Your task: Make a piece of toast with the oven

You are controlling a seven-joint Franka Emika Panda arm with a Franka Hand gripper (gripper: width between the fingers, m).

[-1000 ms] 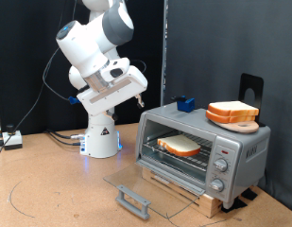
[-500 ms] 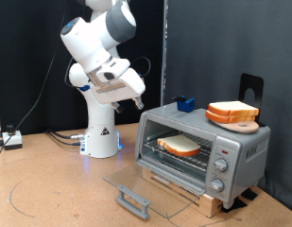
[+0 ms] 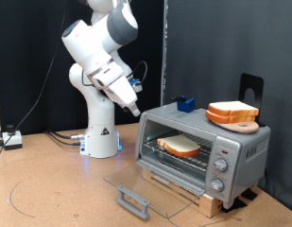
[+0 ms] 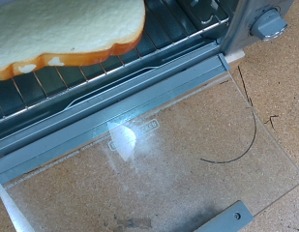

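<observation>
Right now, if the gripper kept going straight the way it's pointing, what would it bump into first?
Probably the oven's open glass door, which fills most of the wrist view. Depth is hard to judge, and the gripper's fingers don't show there.

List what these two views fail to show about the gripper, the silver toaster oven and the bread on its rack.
- Gripper: tiny in the exterior view, absent from the wrist view, so open or shut is unclear.
- Pale bread slice with orange-brown crust: cut off by the wrist view's edge.
- Silver toaster oven: knob settings too small in the exterior view.
- Glass door: its grey bar handle is cropped in the wrist view.
</observation>
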